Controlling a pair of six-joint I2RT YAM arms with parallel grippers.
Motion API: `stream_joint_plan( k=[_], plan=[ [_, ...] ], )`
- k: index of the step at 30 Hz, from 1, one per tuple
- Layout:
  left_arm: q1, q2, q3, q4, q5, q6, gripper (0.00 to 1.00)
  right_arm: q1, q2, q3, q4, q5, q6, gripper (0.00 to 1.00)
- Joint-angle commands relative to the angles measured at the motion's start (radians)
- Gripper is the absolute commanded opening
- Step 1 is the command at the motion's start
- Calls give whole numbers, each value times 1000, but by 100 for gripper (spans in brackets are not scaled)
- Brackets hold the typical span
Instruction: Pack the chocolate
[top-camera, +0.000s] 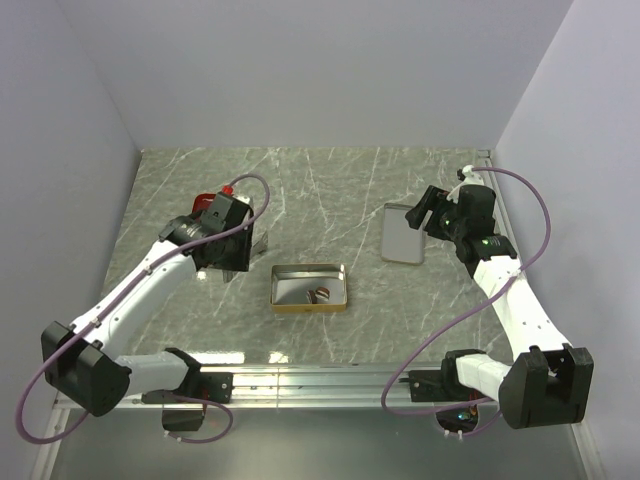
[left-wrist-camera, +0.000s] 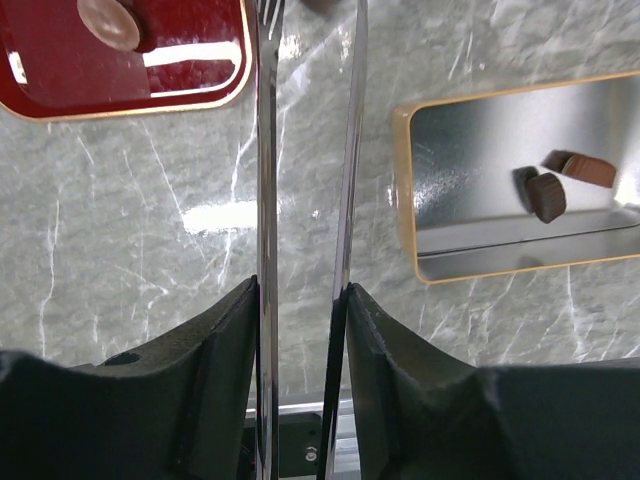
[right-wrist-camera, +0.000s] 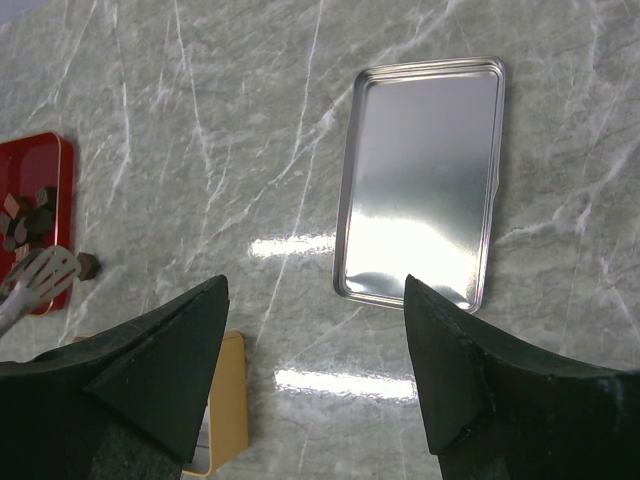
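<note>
- Red tray (right-wrist-camera: 45, 165): far left of the right wrist view, upper left corner of the left wrist view. In the top view it is mostly hidden behind the left arm.
- Chocolate (right-wrist-camera: 25, 215): a small cluster of dark lumps lies in the red tray. One loose lump (right-wrist-camera: 88, 265) sits on the tabletop (top-camera: 320, 190), just beside the tray's right edge.
- Left gripper (left-wrist-camera: 300, 300): left of centre in the top view. It is clamped on metal tongs (left-wrist-camera: 265, 150), with one finger pressed against each thin blade. The blades run up the middle of the left wrist view, a narrow gap between them.
- Tong tip: the slotted end shows at the lower part of the red tray in the right wrist view. I can't tell whether it touches the tray.
- Gold tin (top-camera: 310, 305): centre of the top view, open, lying flat, right of the tongs. More chocolate is inside it (left-wrist-camera: 548, 195), a couple of pieces close together near the tin's middle. The exact count is unclear.
- Silver lid (top-camera: 403, 240): right of centre in the top view, flat on the tabletop with its inside facing up. It is well apart from the gold tin.
- Right gripper (right-wrist-camera: 315, 290): right side of the top view, above the silver lid's far end. Its jaws are spread wide and hold nothing.
</note>
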Motion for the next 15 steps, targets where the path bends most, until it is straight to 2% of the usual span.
stream_joint_plan(
  k=[1, 15],
  plan=[
    [-8, -2, -4, 20, -18, -11, 44, 9, -5, 20, 17, 0, -2, 77],
    [-22, 50, -11, 35, -36, 5, 46, 9, 5, 26, 16, -5, -2, 77]
  ],
)
